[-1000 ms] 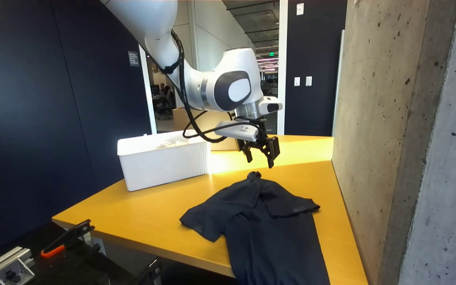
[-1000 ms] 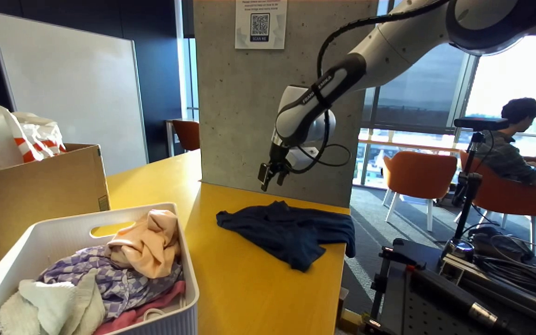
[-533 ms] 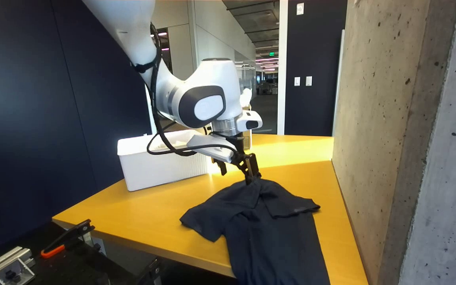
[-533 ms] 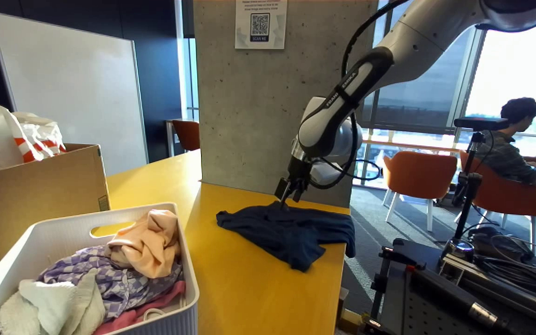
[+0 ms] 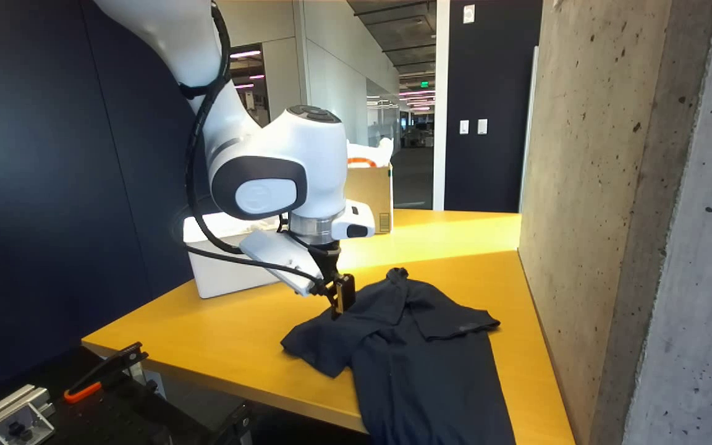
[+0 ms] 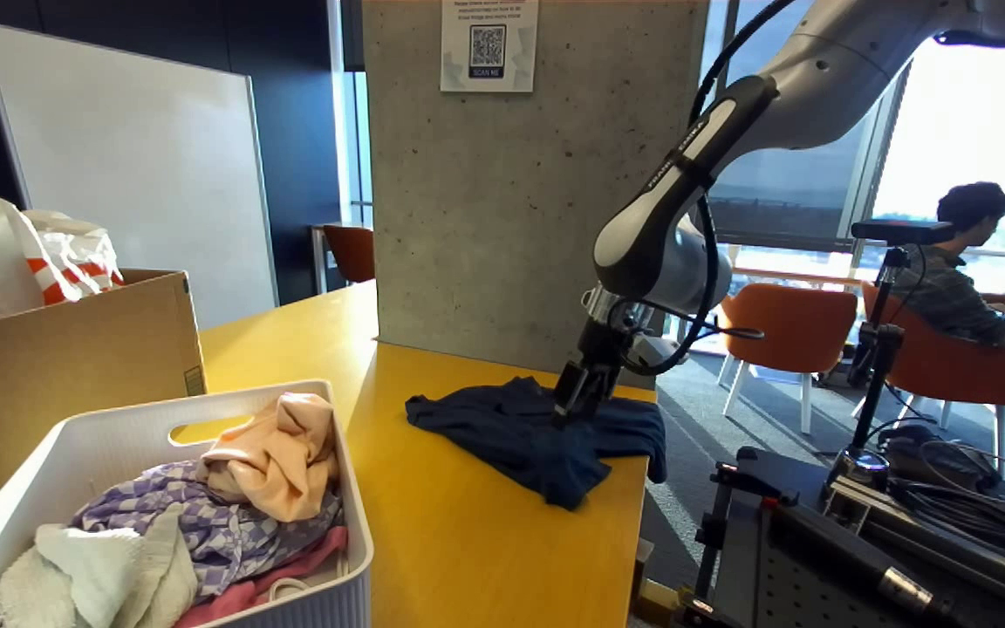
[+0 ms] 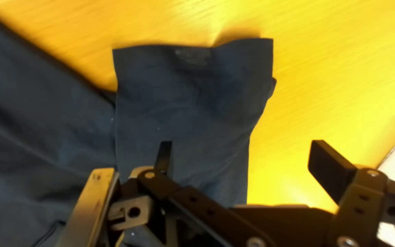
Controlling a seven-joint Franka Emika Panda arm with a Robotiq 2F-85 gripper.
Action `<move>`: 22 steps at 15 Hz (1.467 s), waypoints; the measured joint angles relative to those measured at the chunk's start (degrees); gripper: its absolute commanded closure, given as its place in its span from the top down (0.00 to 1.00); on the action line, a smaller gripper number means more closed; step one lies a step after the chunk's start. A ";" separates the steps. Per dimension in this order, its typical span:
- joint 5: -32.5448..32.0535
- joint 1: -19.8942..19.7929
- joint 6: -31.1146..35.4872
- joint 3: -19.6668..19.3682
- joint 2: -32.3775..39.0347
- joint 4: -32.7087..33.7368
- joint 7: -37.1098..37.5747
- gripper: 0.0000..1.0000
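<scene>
The shirt point(image 5: 427, 371) is matt cloth, the tabletop point(image 6: 468, 549) glossy wood, the pillar point(image 5: 603, 185) pitted concrete.

White arm point(image 5: 229, 114) slanting downward, wrist point(image 5: 325, 164) bent, dark claw point(image 7: 241, 151) spread wide

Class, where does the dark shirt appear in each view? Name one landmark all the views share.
In an exterior view: dark shirt low, right of centre.
In an exterior view: dark shirt below centre, slightly right.
Wrist view: dark shirt mainly left, reaching past centre.
Shared landmark: the yellow table.
</scene>
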 measured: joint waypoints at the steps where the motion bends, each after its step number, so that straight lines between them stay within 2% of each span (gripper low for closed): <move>1: 1.42 -0.89 -0.06 0.74 -0.01 -0.92 -0.60 1.00; 6: 5.38 -2.44 -0.13 1.00 -1.79 -6.40 -0.79 1.00; 9: 6.09 -3.78 -0.13 0.11 -2.19 -7.24 -0.91 1.00; 14: 5.50 -3.10 -0.17 -2.88 -0.12 -3.43 -0.89 1.00; 19: 4.99 -0.84 -0.16 -3.27 4.37 0.35 -0.87 1.00; 22: 4.98 -0.86 0.00 -3.26 7.78 1.76 -1.05 1.00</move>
